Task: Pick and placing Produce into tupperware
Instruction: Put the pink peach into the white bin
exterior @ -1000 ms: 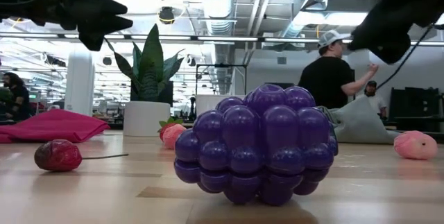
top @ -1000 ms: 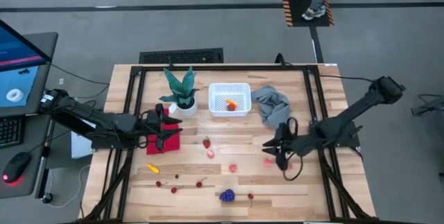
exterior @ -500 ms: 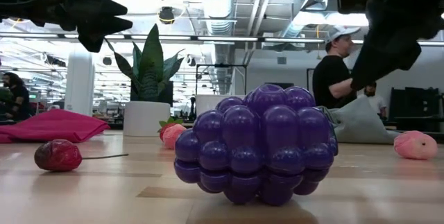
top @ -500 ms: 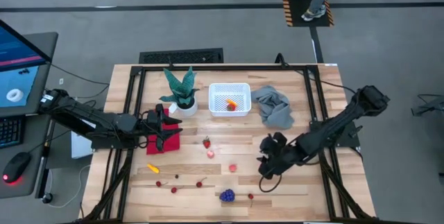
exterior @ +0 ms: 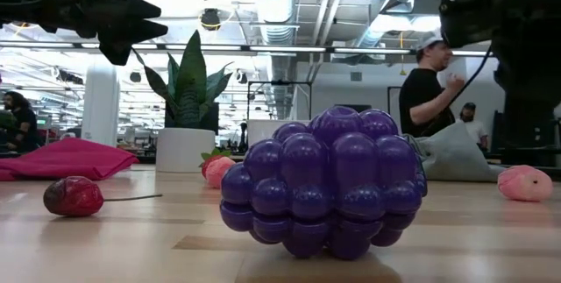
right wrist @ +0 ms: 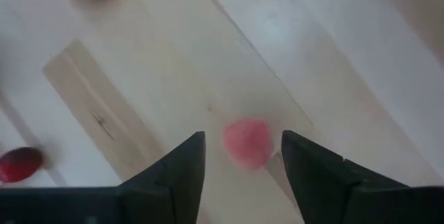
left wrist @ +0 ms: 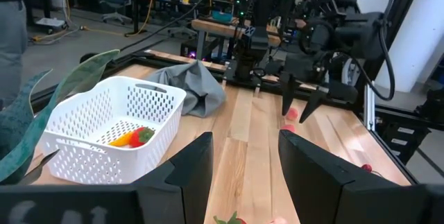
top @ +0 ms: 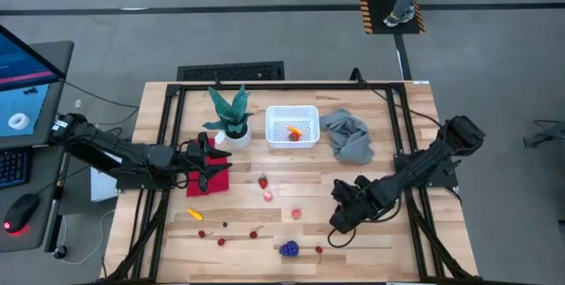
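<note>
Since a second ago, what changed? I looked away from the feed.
The right pincer swung toward the table's front and left, and now hangs open above a pink piece. The left pincer and the tupperware stayed put.

Workshop room around the wooden table

Grey floor (top: 265, 29) is stretching around the table, a black line crossing it; ceiling ducts (exterior: 272, 3) and strip lights are glowing overhead, while a person (exterior: 429, 90) is standing behind by cluttered workbenches (left wrist: 229, 26).
</note>
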